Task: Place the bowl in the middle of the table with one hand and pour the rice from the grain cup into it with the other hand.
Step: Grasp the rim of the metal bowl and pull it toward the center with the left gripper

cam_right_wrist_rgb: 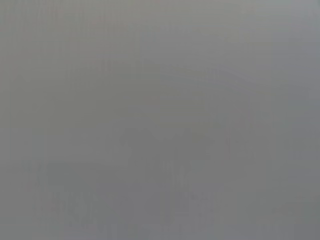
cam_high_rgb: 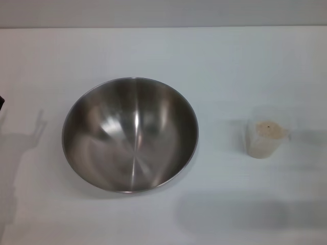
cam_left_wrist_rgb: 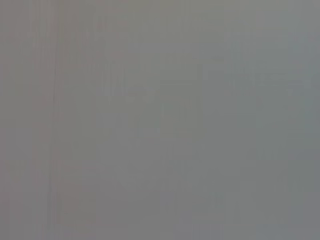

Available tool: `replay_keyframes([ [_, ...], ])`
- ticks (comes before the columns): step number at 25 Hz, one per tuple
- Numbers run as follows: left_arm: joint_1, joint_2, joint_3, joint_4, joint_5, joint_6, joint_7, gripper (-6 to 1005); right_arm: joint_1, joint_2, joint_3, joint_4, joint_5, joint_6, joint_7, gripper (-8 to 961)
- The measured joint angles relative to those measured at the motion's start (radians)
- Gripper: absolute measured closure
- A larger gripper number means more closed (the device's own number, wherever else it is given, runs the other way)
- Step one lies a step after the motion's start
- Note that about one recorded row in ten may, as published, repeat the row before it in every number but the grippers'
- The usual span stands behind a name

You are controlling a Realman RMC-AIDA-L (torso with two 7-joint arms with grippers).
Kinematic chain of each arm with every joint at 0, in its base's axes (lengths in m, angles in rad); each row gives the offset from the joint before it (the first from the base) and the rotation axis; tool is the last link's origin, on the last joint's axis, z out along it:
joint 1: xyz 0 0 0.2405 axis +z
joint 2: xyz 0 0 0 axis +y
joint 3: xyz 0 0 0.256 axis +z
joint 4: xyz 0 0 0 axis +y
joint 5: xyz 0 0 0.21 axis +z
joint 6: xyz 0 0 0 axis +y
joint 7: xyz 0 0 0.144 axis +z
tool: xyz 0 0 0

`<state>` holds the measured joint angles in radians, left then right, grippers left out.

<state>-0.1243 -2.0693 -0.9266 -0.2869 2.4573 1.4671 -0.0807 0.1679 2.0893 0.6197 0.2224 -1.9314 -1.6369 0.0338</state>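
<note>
Two items on the table [cam_high_rgb: 214, 61]: the bowl [cam_high_rgb: 130, 133] sits a bit toward the left edge from centre, upright and empty; the grain cup [cam_high_rgb: 263, 138] stands upright well apart from it, nearer the right edge, with the rice [cam_high_rgb: 269, 129] showing at its top. Nothing poured yet.

Only a dark tip of the left gripper appears in the head view, at the left edge, plus faint shadows on the surface by the left edge and toward the near-right. Both wrist views show blank grey, so you can't tell from these whether either gripper is open or closed.

Step in hand looks like placing the bowl. Advice:
- Bring your left arm in and pinch the bowl's rim on its left side; steel is slick, so close fully before moving.
- Slide or low-lift it a short way toward the right; it's already close to centre.
- Stop short of the cup so you don't knock it.
- Take the cup from its right side, keep it level until over the bowl, pouring lip probably facing the bowl.
</note>
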Motion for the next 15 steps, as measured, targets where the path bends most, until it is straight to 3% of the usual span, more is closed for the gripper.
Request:
replay_keyframes([
  [11, -0.008, 0.001, -0.002, -0.015, 0.0, -0.011, 0.003, 155, 0.001, 0.0, 0.0, 0.0, 0.0, 0.0, 0.0, 126],
  [15, -0.027, 0.015, -0.027, -0.066, 0.007, -0.09, 0.01, 156, 0.001, 0.0, 0.0, 0.0, 0.0, -0.001, 0.0, 126],
])
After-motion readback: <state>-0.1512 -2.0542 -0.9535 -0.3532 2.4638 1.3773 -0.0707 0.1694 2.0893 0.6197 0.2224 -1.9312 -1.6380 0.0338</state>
